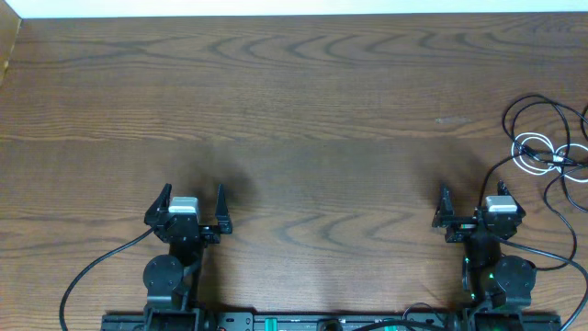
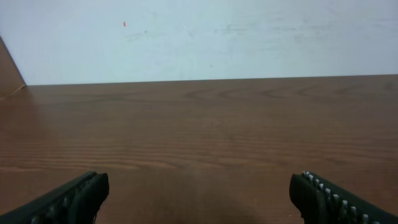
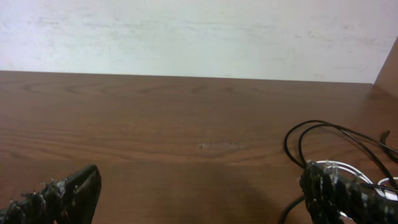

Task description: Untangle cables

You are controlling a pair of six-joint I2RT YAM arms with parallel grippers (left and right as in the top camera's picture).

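The table [image 1: 294, 92] is dark brown board with long, wavy wood grain, smooth and matt; a white wall [image 2: 199, 37], faintly smudged, rises behind its far edge. The left gripper [image 1: 192, 191] sits at 7 o'clock in the overhead view, over bare wood, its jaws spread wide with nothing between them; its fingers [image 2: 326, 198] are black and wedge-shaped, with a row of small bumps along one edge. The right gripper [image 1: 473, 191] sits at 5 o'clock, jaws likewise wide apart and empty. The cables [image 1: 537, 152] lie in a loose tangle at 3 o'clock on the table, running off the edge of the overhead view; from the right gripper they sit at about 1 o'clock, near it but not touching, and well apart from the left one. Most are thin black cords thrown in round, overlapping loops; one white cord [image 1: 525, 145] is wound into a small oval coil among the black ones and touches them; the plug ends are too small to make out. In the right wrist view the black loops and white coil lie just beyond the right-hand finger, at 3 o'clock. Thicker black wires [image 1: 96, 267] curve out from the arms' bases along the near edge.
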